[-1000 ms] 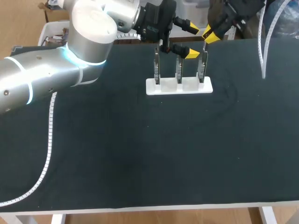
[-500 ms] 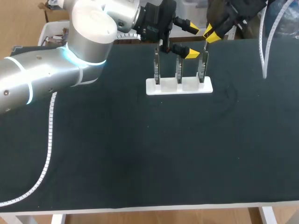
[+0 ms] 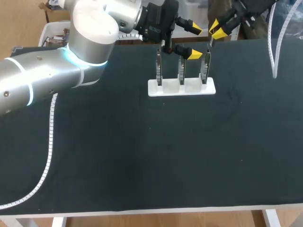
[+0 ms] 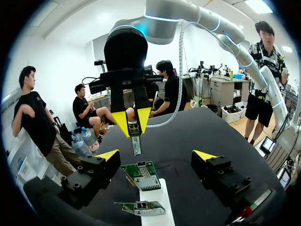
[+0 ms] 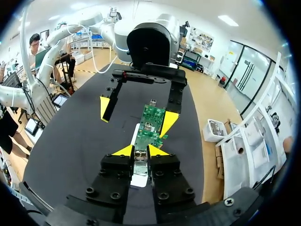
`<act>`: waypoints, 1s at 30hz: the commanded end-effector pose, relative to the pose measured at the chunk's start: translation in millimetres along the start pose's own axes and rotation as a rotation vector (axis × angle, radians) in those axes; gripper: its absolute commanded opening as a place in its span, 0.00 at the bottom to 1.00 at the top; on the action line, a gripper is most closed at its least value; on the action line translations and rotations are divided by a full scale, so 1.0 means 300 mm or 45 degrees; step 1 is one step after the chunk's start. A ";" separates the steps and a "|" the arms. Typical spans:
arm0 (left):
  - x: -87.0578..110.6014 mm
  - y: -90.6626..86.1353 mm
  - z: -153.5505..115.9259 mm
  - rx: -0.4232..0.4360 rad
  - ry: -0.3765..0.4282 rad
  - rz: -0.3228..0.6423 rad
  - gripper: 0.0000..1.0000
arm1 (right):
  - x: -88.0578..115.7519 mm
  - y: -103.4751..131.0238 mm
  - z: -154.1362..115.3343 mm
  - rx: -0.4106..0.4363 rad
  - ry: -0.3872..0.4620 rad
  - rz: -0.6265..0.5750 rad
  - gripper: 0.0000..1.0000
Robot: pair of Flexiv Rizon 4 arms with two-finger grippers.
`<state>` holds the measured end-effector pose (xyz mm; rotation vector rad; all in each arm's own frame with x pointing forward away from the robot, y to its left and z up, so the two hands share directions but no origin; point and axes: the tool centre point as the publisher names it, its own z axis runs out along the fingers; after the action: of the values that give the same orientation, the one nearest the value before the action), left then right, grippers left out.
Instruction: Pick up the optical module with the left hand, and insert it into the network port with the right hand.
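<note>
Head view shows the black table (image 3: 142, 156) with a white holder (image 3: 181, 88) near its far edge. Three circuit boards (image 3: 181, 71) stand upright in the holder, side by side.

The left arm comes in from the left, and the left gripper (image 3: 194, 41) hangs over the holder by the middle and right-hand boards. Its jaws stand wide apart and grip nothing. In the left wrist view the holder and two of the boards lie under and between its spread fingers.

The right arm comes in from the far right corner. The right gripper (image 3: 218, 29) hangs just above the top of the right-hand board.

The left wrist view faces that gripper head on. Its yellow tips are clamped from two sides on the optical module (image 4: 136, 145), a small metal piece pointing down toward the boards. The module's lower end is just over the nearest board. Whether the two touch cannot be told.

In the right wrist view the module sits tight between the closed fingers. The row of green boards runs ahead of it, and the left gripper's open fingers flank that row.
</note>
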<state>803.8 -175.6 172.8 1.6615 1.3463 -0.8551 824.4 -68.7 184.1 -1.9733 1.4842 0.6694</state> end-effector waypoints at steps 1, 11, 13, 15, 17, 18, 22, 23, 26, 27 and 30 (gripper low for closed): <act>-0.003 0.001 0.001 0.000 0.005 -0.001 1.00 | -0.006 0.023 0.002 0.049 0.006 -0.002 0.00; -0.003 0.001 0.001 0.000 0.005 -0.001 1.00 | -0.014 0.020 0.017 0.101 -0.012 0.007 0.00; -0.003 0.001 0.001 0.000 0.005 -0.001 1.00 | -0.009 0.023 0.023 0.120 -0.020 0.020 0.00; -0.003 0.001 0.001 0.000 0.005 -0.001 1.00 | -0.006 0.028 0.027 0.128 -0.025 0.029 0.00; -0.003 0.001 0.001 0.000 0.005 -0.001 1.00 | -0.003 0.032 0.025 0.145 -0.023 0.026 0.00; -0.003 0.001 0.001 0.000 0.005 -0.001 1.00 | -0.004 0.032 0.025 0.153 -0.020 0.028 0.00; -0.003 0.001 0.001 0.000 0.005 -0.001 1.00 | -0.006 0.033 0.015 0.200 -0.008 0.021 0.00; -0.003 0.001 0.001 0.000 0.005 -0.001 1.00 | -0.008 0.034 0.013 0.211 0.016 0.024 0.00; -0.003 0.001 0.001 0.000 0.005 -0.001 1.00 | -0.012 0.034 0.011 0.224 0.029 0.024 0.00; -0.003 0.001 0.001 0.000 0.005 -0.001 1.00 | -0.012 0.034 0.010 0.225 0.022 0.020 0.00; -0.003 0.001 0.001 0.000 0.005 -0.001 1.00 | -0.017 0.034 0.011 0.221 0.025 0.011 0.00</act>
<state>803.8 -175.6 172.8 1.6615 1.3463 -0.8551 821.1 -65.8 183.1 -1.8931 1.5063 0.5736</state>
